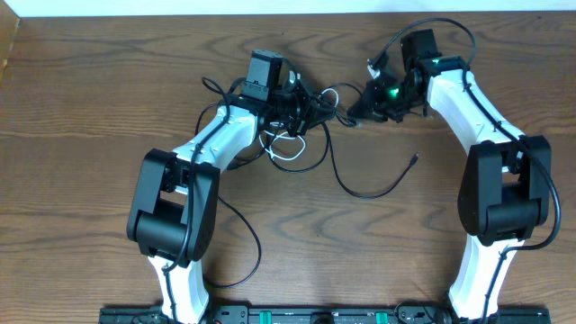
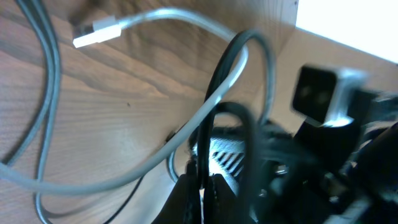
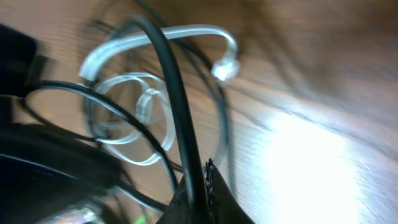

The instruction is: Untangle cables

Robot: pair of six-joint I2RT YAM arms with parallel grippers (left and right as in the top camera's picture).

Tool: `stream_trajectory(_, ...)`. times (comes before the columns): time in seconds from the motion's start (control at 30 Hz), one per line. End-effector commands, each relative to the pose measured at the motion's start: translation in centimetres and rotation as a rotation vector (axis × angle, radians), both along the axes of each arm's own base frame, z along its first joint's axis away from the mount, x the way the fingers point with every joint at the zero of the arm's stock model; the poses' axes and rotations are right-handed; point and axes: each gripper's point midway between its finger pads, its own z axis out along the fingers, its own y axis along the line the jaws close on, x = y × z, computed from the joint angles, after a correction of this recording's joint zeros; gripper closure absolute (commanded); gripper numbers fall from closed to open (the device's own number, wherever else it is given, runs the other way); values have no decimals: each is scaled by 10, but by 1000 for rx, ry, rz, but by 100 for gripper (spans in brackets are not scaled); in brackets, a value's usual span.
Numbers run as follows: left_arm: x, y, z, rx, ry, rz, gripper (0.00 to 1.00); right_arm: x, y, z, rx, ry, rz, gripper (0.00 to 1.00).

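The cables (image 1: pixel 301 121) lie tangled at the back middle of the table, between my two grippers. A white cable (image 1: pixel 288 151) loops at the near side of the tangle. One black cable (image 1: pixel 360 192) trails forward and right to a small plug (image 1: pixel 414 160). My left gripper (image 1: pixel 301 106) is shut on a black cable (image 2: pixel 217 81) that runs up between its fingers (image 2: pixel 189 193). The white cable's plug (image 2: pixel 96 32) rests on the wood beyond. My right gripper (image 1: pixel 357 112) is shut on another black cable (image 3: pixel 171 68), with white loops (image 3: pixel 143 106) behind it.
The wooden table (image 1: pixel 90 90) stretches left and right of the tangle. Both arm bases (image 1: pixel 180 297) stand at the near edge. The right arm's camera housing (image 2: pixel 323 93) sits close to my left gripper. Thicker black arm wires hang along both arms.
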Motion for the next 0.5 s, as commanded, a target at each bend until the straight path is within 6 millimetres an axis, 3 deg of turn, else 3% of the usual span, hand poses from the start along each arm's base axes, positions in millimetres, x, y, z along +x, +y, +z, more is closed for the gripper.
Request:
stream_trajectory(0.0,20,20,5,29,-44,77,92,-3,-29,-11,-201,-12,-17,99)
stream_trajectory(0.17,27,31,9,14,-49,96,93,-11,-46,-21,-307,3,6,99)
stream_trajectory(0.37,11,19,19,-58,-64,-19,93,3,-43,-18,-300,-57,-3,99)
stream_trajectory(0.47,2,20,13,-43,-50,-49,92,9,-42,-16,-294,-84,-7,99)
